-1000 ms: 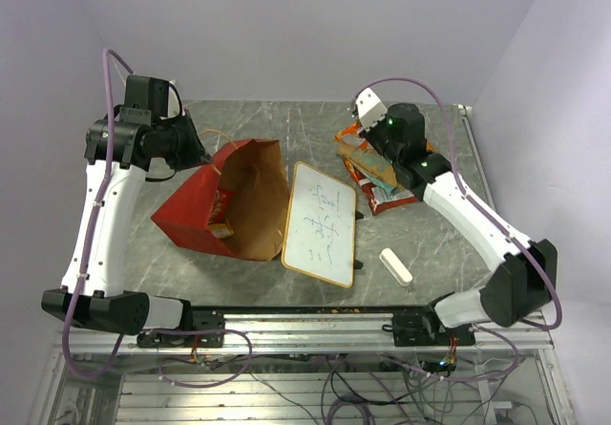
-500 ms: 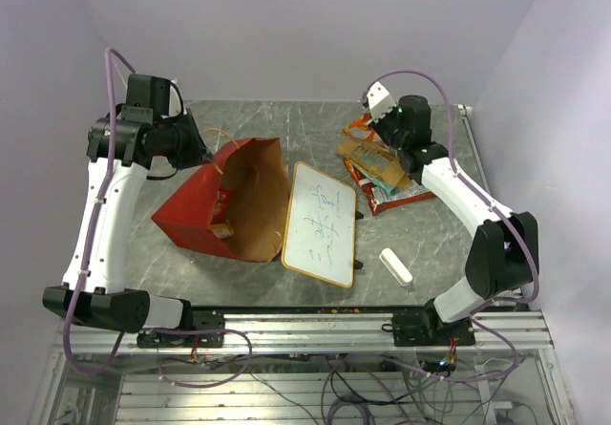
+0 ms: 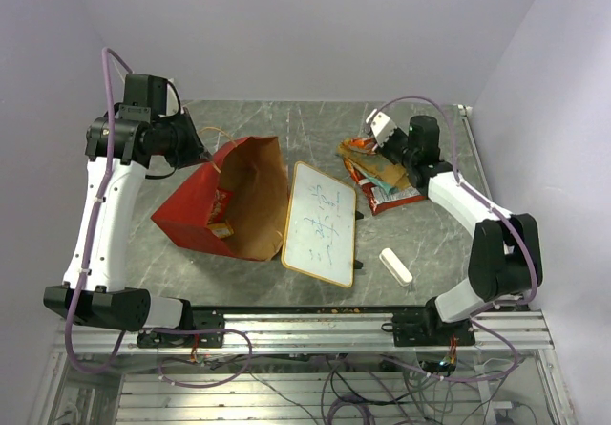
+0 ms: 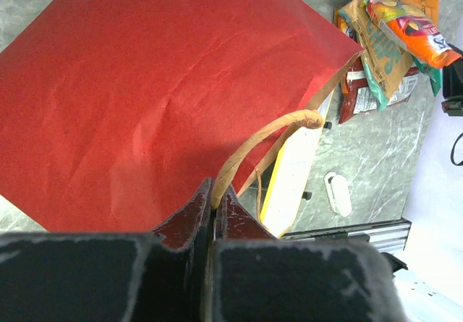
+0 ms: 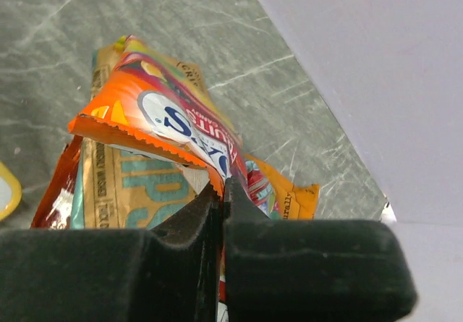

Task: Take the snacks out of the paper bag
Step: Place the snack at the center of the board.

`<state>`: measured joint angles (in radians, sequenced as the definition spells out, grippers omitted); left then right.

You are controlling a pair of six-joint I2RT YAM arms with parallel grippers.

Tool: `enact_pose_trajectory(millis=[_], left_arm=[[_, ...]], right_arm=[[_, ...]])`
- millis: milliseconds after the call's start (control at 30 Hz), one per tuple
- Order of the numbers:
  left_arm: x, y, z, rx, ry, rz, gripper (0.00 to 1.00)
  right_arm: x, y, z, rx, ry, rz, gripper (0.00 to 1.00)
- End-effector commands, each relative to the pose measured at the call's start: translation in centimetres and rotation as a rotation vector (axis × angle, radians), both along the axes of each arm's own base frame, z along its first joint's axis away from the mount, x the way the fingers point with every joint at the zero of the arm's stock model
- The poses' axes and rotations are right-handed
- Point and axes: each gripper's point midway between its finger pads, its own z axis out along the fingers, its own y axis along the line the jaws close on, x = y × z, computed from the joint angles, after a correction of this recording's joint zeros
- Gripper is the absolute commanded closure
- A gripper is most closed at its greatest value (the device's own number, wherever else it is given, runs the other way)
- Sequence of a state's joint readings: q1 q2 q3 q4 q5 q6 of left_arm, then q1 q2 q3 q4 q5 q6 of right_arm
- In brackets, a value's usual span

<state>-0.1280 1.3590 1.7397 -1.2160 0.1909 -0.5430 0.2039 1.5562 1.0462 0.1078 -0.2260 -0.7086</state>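
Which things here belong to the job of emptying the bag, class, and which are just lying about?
Belong to the job: paper bag; string handle, pinched by the left gripper; snack pile; orange packet, held by the right gripper.
Lying about: whiteboard; eraser.

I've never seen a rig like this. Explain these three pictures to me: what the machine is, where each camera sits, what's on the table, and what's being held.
These are two robot arms bolted at the near edge of a grey table. The wide picture looks down from above and behind them. The other two come from a camera on each wrist.

On the table lie a red paper bag on its side, a small whiteboard, a white eraser and a pile of snacks.

The left claw is shut on the bag's string handle. The right claw pinches an orange packet over the pile. At least one packet shows inside the bag.
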Motion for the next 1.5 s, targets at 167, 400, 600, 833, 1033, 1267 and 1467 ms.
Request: enact_pose_trajectory(millis=[167,400,600,833,1033,1267,1467], left_arm=[[1.0,-0.2,0.6,-0.022,-0.026,-0.003,0.93],[0.9,-0.4,0.2,-0.028,-0.014,-0.010,0.93],[0.9,-0.3,0.3,-0.023,-0.016,-0.009,0.93],[0.5,0.0,0.4,-0.008,-0.022,-0.003,0.93],[0.6,-0.3,0.4,-0.020,-0.020,-0.012,0.93],[0.8,-0.7,0.4,-0.025,-0.016,-0.026,0.93],[0.8,-0.9,0.4,-0.026,-0.015,-0.032,0.93]], right_arm=[[-2.7,-1.6,-0.8,-0.116,-0.059,0.118,1.00],[-4.6,-2.7,-3.3,-0.143,-0.029,0.138,1.00],[-5.9,-3.0,-5.6,-0.172,0.022,0.159,1.00],[-7.6,-4.4,-7.0,-0.232,0.029,0.127,1.00],[-7.2,-5.8,-7.6,-0.246,0.012,0.042,1.00],[-4.9,-6.5,-6.6,-0.144,0.005,-0.095,1.00],[-3.9,-7.4,-6.5,-0.120,0.008,-0.180,1.00]])
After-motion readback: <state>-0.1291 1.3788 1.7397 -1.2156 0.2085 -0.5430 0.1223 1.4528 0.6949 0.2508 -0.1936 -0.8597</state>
